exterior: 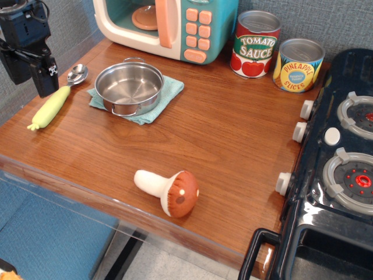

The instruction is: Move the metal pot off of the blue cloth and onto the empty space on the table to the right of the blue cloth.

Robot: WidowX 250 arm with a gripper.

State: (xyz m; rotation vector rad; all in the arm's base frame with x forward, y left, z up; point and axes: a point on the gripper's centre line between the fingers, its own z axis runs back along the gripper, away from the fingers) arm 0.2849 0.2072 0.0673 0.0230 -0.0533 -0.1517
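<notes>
On the far left part of the table (233,146): one metal pot (129,87), shallow, shiny, empty, two loop handles, one on its far side and one on its near side. It sits squarely on the blue cloth (169,90), whose corners show beyond the rim to the right, left and near side.

Left of the pot: one spoon with a yellow-green handle (54,105), lying on the wood, bowl pointing far.

Above the spoon, at the left edge of the view: gripper (44,81), dark, hanging clear of the table and well apart from the pot. Its dark body shows, and its two fingers, which are parted. It holds nothing that can be seen.

Far side: toy microwave (169,26); right of it a tomato sauce can (255,44) and a pineapple slices can (298,64).

Near centre: one toy mushroom (170,190), lying on its side.

Right edge: black toy stove (338,169).

Status of task: not begun, by the look of it. The pot is not yet grasped or lifted off the cloth. Bare wood lies open to the right of the cloth, between it and the cans and stove. Remaining: approach, grasp, lift, carry right, set down.
</notes>
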